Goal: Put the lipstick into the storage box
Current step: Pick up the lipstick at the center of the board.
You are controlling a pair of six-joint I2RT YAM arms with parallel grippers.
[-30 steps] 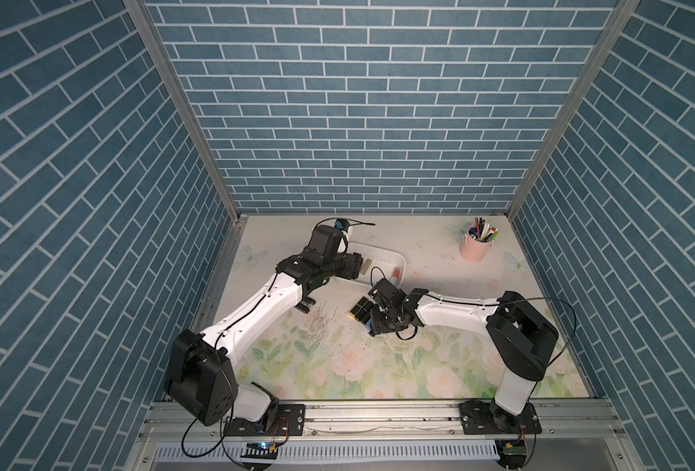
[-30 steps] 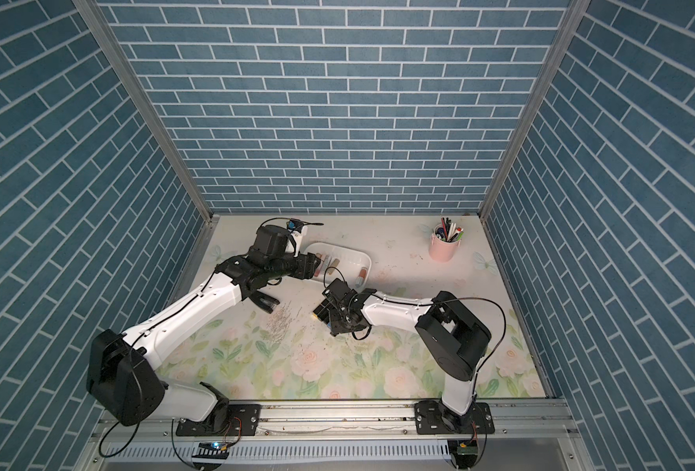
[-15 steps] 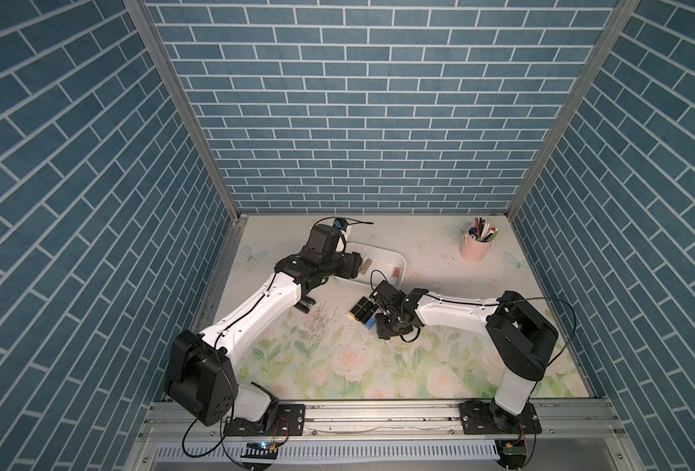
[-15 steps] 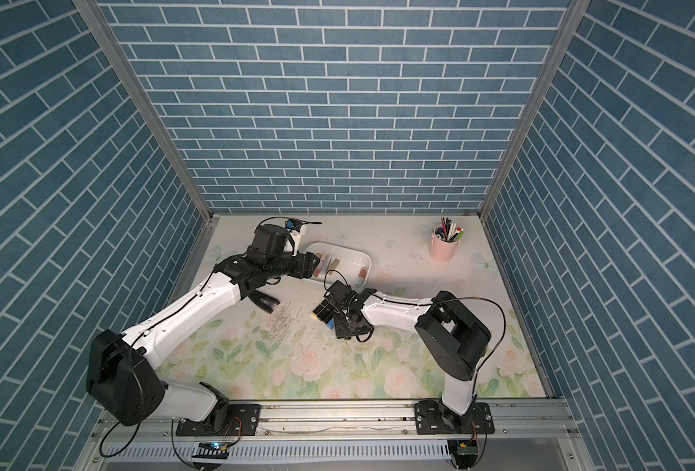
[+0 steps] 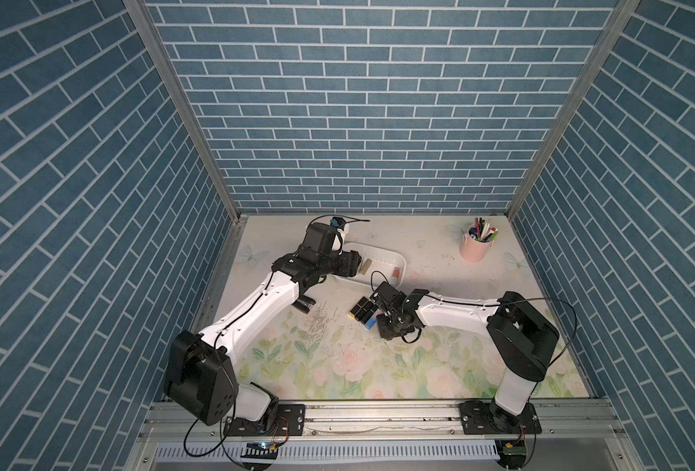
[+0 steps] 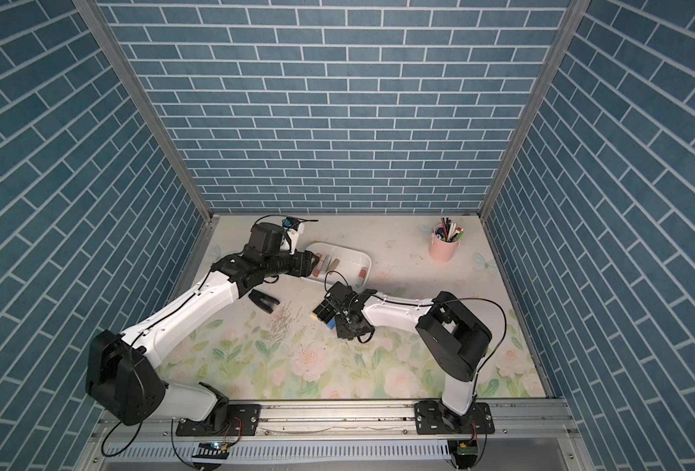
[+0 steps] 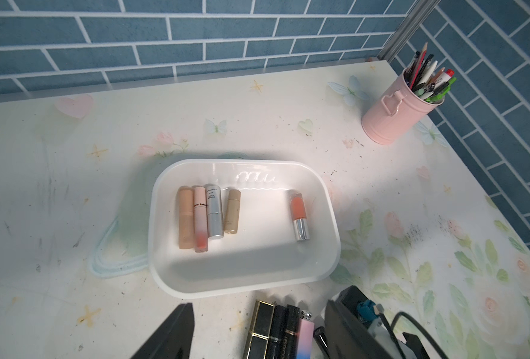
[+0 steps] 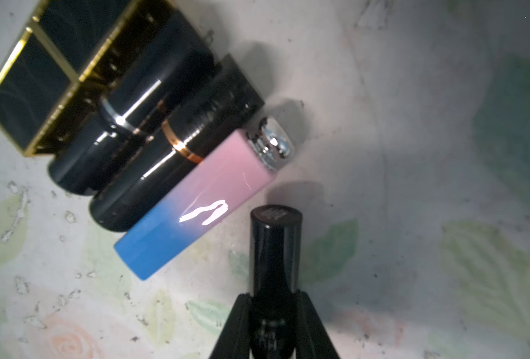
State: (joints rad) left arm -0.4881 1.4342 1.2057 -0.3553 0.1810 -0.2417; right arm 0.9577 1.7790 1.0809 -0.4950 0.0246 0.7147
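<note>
Right gripper (image 8: 274,300) is clamping the black lipstick (image 8: 276,242) off-centre; left gripper (image 6: 310,266) is hanging open. Tube risks pivoting on lift, slipping out or knocking the pink-blue lipstick (image 8: 195,205).

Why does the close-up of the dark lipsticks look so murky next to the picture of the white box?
Right wrist view: dim and shadowed, with a white glare streak on the pink-and-blue lipstick; the black lipstick nearest the lens looks soft. Left wrist view: bright, with glare on the far wall of the white box and a shadow across its near floor. Both top views: evenly lit and sharp.
</note>
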